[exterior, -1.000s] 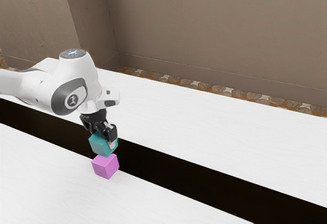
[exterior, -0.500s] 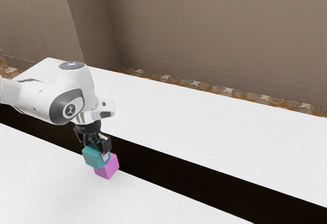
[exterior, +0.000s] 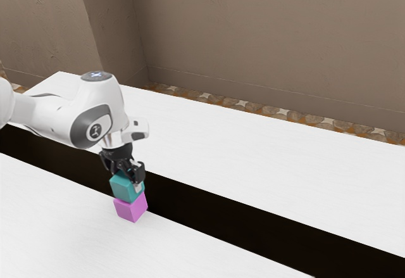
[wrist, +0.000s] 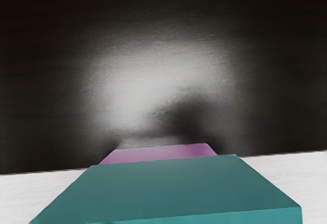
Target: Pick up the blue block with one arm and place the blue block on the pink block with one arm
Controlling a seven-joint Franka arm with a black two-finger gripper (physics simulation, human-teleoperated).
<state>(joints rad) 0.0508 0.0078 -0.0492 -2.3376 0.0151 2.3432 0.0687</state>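
The blue block, teal in colour, sits on top of the pink block, shifted slightly toward the exterior view's left. The stack stands near the far edge of the near white table. My gripper comes down from above and is shut on the blue block's upper part, one finger on each side. In the wrist view the blue block lies large just under my hand. A strip of the pink block shows beyond it.
A dark gap runs just behind the stack, between the near table and a second white surface. Brown walls stand at the back. My arm reaches in from the exterior view's left.
My gripper carried the blue block down and to the left beside the pink block's top, then back right and slightly up. The blue block now stands over the pink one, still slightly to the left.
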